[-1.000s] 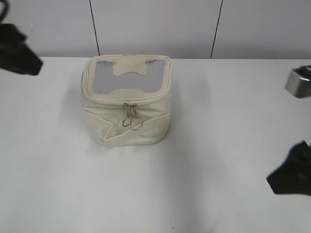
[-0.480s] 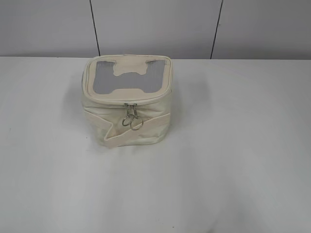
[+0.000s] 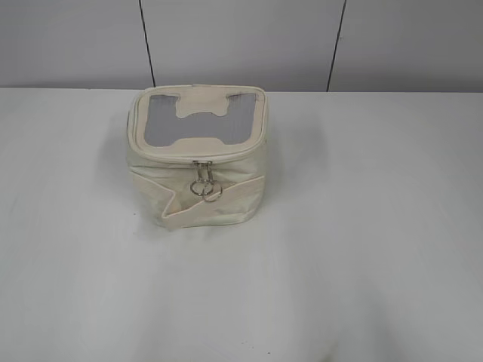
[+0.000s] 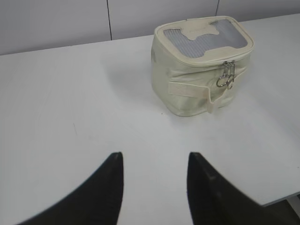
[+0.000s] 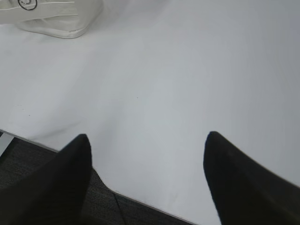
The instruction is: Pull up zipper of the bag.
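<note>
The cream bag (image 3: 198,162) stands on the white table (image 3: 362,226), left of centre. Its top panel is grey mesh with a cream bone-shaped patch (image 3: 201,104). The zipper (image 3: 198,161) runs round the top rim, with two silver ring pulls (image 3: 205,187) hanging side by side at the front. A cream strap (image 3: 215,204) crosses the front. The bag also shows in the left wrist view (image 4: 201,65), far ahead and to the right of my open, empty left gripper (image 4: 155,161). My right gripper (image 5: 147,143) is open and empty over the table's near edge; the bag's bottom (image 5: 51,16) shows at top left. Neither gripper appears in the exterior view.
A grey panelled wall (image 3: 241,41) runs behind the table. The table's near edge (image 5: 70,152) and dark floor (image 5: 42,192) show in the right wrist view.
Both arms, seen at the left and right edges a second ago, have left the exterior view. The bag has not moved.
</note>
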